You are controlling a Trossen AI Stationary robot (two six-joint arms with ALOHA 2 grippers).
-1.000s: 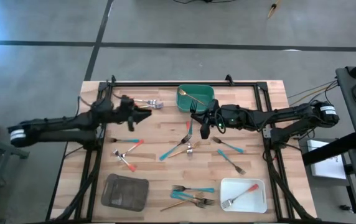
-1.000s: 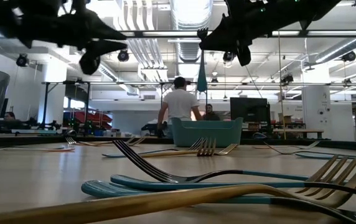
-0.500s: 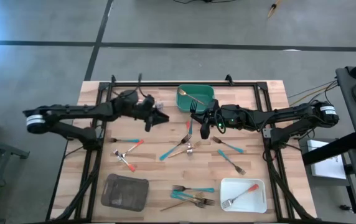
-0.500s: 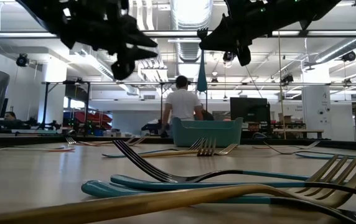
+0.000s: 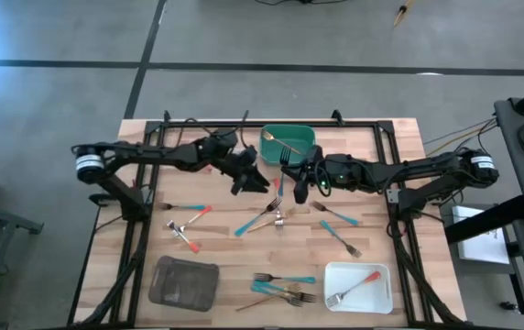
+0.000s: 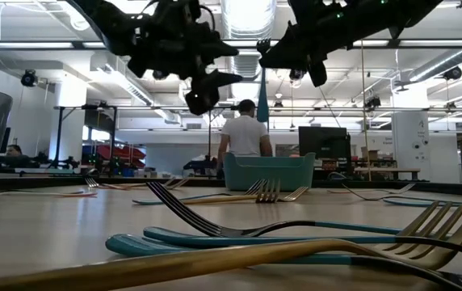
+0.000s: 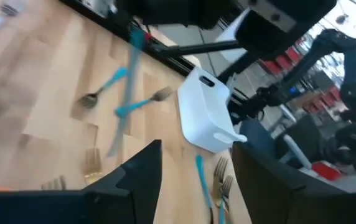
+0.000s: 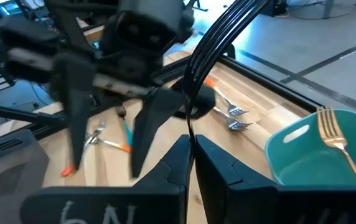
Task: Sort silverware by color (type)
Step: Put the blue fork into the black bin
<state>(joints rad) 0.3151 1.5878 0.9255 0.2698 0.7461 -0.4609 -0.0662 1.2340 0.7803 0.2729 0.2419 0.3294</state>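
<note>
While most of the silverware lies loose on the wooden table [image 5: 399, 147], two of the three trays are stocked. Green tray [image 5: 288, 144], far edge, centre: one gold fork [image 5: 285, 141], lying aslant inside. White tray [image 5: 357, 287], near right corner: one red-handled fork [image 5: 354, 285]. Grey tray [image 5: 185, 281], near left corner: contents not discernible.

Loose stock: teal-handled forks [image 5: 283, 279] and gold pieces in a cluster between the grey and white trays; a crossed group of teal and gold forks [image 5: 267, 216] at mid-table; two teal-handled pieces [image 5: 337, 225] to the right of that; red-handled forks [image 5: 187, 225] at the left.

Left gripper [image 5: 253, 181]: arm reaching across from the left, raised above the table just beside the green tray, fingers partly open, holding nothing.

Right gripper [image 5: 284, 174]: arm extended from the right, raised, pinched shut on a teal-handled fork [image 5: 281, 172] hanging tines-up, just in front of the green tray and close to the left gripper.
</note>
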